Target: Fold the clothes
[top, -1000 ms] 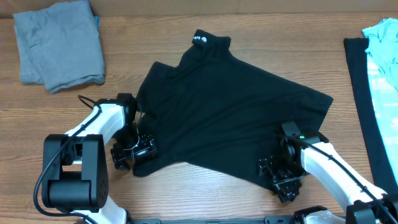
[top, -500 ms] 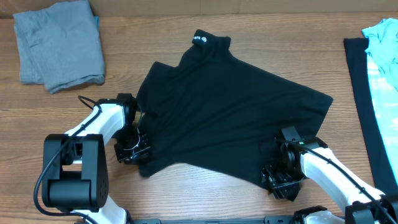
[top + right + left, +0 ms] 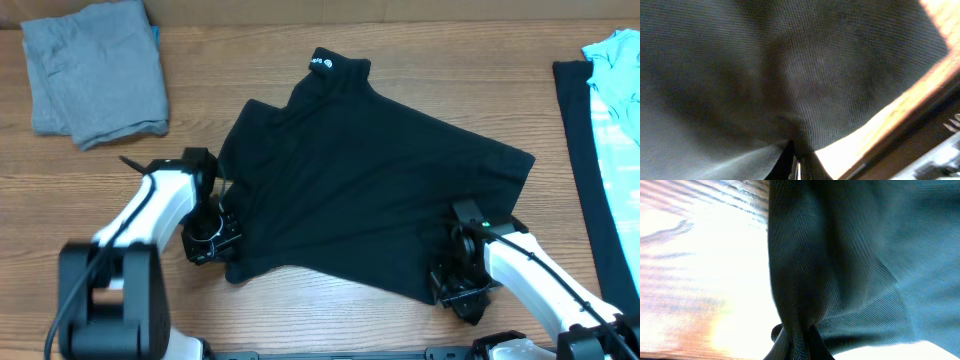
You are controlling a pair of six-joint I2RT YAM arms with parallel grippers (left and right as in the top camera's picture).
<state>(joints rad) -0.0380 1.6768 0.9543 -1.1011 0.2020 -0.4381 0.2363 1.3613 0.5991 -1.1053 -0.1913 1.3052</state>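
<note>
- The black T-shirt (image 3: 370, 190) lies spread out, back up or front up cannot be told, at the middle of the wooden surface (image 3: 330, 315), set at a slant: its collar (image 3: 338, 70) points to the left and its hem runs along the right side.
- A small white logo (image 3: 322, 64) with lettering sits on the far sleeve.
- One short sleeve reaches out to the far side, the other lies at the near left, at the left pincer.
- The left pincer (image 3: 213, 240) is at the shirt's near left corner, clamped on the fabric; the left wrist view shows dark cloth gathered into a tight bunch between its tips, with bare wood bright beside it.
- The right pincer (image 3: 457, 288) is at the near right corner of the hem, likewise closed on the cloth; its wrist view shows the weave drawn into a pinch at the bottom edge, with a strip of wood at the right.
- A grey garment (image 3: 95, 75), folded, rests in the far left corner, well apart from the shirt.
- At the right edge lies a black cloth (image 3: 578, 170) with a light blue garment (image 3: 615, 90) over it.
</note>
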